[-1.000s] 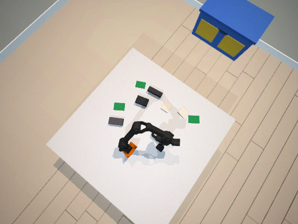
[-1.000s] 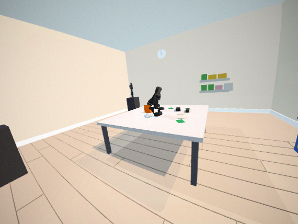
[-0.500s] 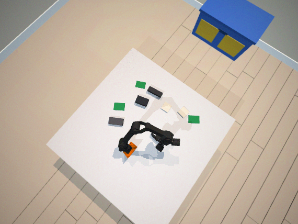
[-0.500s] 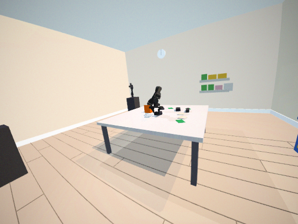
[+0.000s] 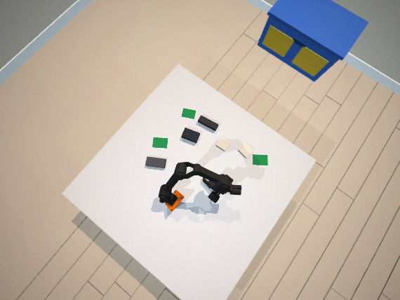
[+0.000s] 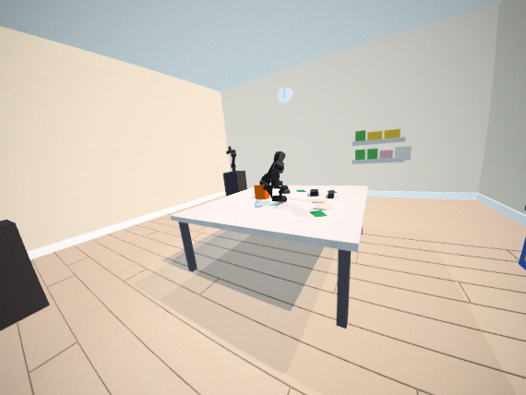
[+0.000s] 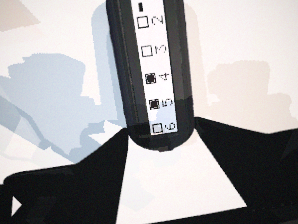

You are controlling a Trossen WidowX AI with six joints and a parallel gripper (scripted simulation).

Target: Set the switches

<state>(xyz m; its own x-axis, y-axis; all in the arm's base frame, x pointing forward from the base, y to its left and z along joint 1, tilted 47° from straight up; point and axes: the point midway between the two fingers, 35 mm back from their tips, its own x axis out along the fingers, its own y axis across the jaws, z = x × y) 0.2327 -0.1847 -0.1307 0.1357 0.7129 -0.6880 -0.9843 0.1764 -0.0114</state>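
Observation:
The dark grey controller unit (image 7: 180, 90) is upside down in the wrist view, its white label (image 7: 164, 65) facing the camera. Squares 2 and 3 are empty, 4 and 5 filled, 6 empty. A small dark mark shows at the top edge; I cannot tell whether it belongs to square 1. The rocker switches are hidden underneath. My gripper (image 7: 160, 126) is shut on the unit near its rounded number 6 end, one fingertip against each long side. In the top and exterior views the arm largely hides the unit. I cannot tell whether the unit is lifted.
Dark modules (image 5: 156, 162) (image 5: 191, 135) (image 5: 208, 123), green plates (image 5: 160, 142) (image 5: 189, 113) (image 5: 260, 160) and cream blocks (image 5: 223, 144) (image 5: 246, 150) lie on the white bench (image 5: 116, 196) (image 6: 231, 212). The orange base mount (image 5: 179, 195) (image 6: 261, 192) is beneath the arm.

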